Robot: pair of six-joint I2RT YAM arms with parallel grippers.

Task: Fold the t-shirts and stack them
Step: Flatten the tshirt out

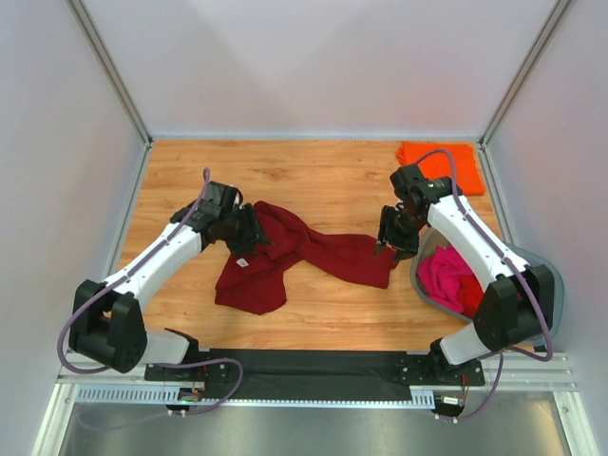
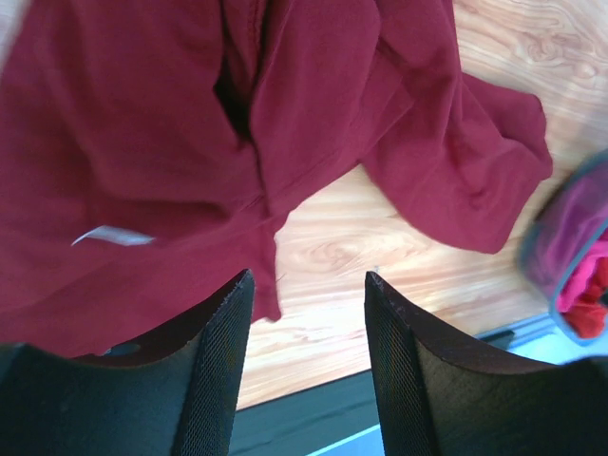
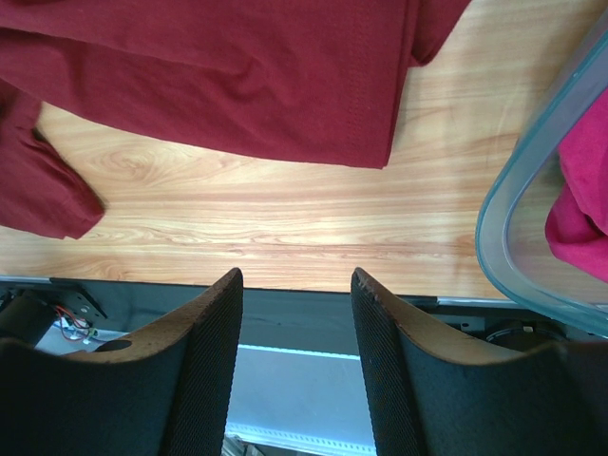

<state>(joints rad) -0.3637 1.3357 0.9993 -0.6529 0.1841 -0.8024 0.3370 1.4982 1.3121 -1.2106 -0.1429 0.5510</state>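
Observation:
A dark maroon t-shirt (image 1: 285, 252) lies crumpled across the middle of the table; it also fills the top of the left wrist view (image 2: 190, 142) and the right wrist view (image 3: 237, 76). My left gripper (image 1: 255, 233) is open and empty over the shirt's left part. My right gripper (image 1: 394, 237) is open and empty over the shirt's right end. A bright orange t-shirt (image 1: 442, 161) lies folded at the back right. Magenta-pink (image 1: 445, 271) and red (image 1: 472, 296) shirts sit in the tub.
A grey translucent plastic tub (image 1: 546, 275) stands at the right, its rim showing in the right wrist view (image 3: 518, 190) and the left wrist view (image 2: 541, 256). White walls enclose the table. A black strip (image 1: 304, 366) runs along the near edge.

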